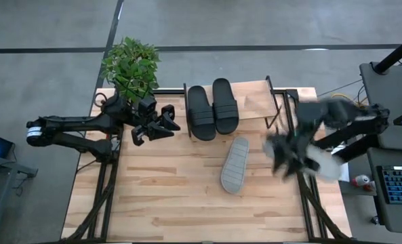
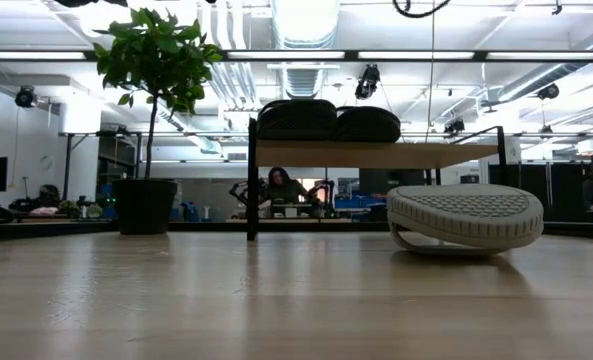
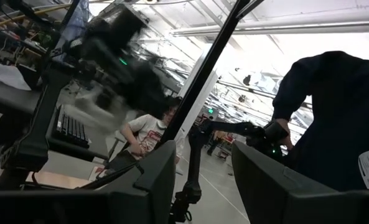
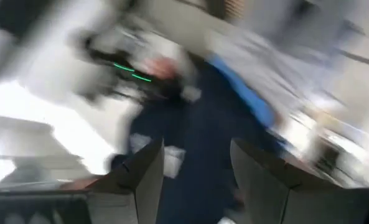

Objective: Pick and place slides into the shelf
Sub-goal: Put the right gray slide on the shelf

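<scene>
Two black slides [image 1: 202, 113] [image 1: 224, 105] lie side by side, straps up, on the left part of the shelf's plank [image 1: 255, 102]. They also show in the low view [image 2: 296, 118]. One pale slide [image 1: 235, 165] lies sole up on the table in front of the shelf, resting on its strap [image 2: 466, 215]. My right gripper [image 1: 282, 152] is blurred at the table's right edge, its fingers apart in its wrist view [image 4: 196, 149]. A blurred pale shape [image 1: 323, 166], perhaps the other pale slide, is beside it. My left gripper [image 1: 167, 125] is open and empty left of the shelf. My right gripper is blurred. I cannot tell whether it touches the pale shape [image 1: 323, 166] beside it, and its wrist view shows nothing between the fingers.
A potted plant [image 1: 131, 64] stands at the table's far left corner, left of the shelf. The right half of the shelf's plank is bare. A keyboard [image 1: 398, 184] and a can [image 1: 362, 180] sit on a desk off the table's right. People show in the room beyond.
</scene>
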Motion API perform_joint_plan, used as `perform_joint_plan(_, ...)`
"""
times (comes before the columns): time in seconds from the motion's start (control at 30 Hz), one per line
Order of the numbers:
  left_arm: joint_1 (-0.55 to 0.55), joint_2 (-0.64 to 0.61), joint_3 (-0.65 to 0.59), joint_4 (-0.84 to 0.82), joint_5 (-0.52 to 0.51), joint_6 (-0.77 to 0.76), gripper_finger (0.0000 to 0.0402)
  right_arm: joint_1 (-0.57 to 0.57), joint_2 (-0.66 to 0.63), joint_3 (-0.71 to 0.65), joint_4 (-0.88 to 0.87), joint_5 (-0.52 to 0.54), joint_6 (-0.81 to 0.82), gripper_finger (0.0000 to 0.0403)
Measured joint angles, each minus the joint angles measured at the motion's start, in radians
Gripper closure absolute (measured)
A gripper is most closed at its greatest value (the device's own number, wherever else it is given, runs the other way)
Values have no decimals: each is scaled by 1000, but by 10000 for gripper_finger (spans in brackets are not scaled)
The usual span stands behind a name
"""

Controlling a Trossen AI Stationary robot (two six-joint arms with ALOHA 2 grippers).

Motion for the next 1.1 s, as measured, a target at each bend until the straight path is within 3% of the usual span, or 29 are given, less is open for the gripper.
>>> perform_joint_plan(0.07,0,1,0,-1,0,0,259,17,5,-3,19,-33,10,225)
perform_joint_plan(0.2,0,5,5,0,0,0,259,-7,-9,4,73,36,-46,225)
perform_joint_plan(0.33,0,5,4,0,0,-1,259,17,24,-14,-35,-90,-61,225)
perform_joint_plan(0.5,0,5,4,-1,0,-3,259,22,35,-4,-139,-284,-205,231)
perform_joint_plan(0.8,0,5,11,0,-3,-2,259,44,73,-8,-228,-357,-356,236)
perform_joint_plan(0.93,0,5,11,0,-3,-2,259,51,74,-9,-231,-311,-387,236)
perform_joint_plan(1.1,0,5,11,0,-2,-2,259,16,57,25,-79,-113,-472,236)
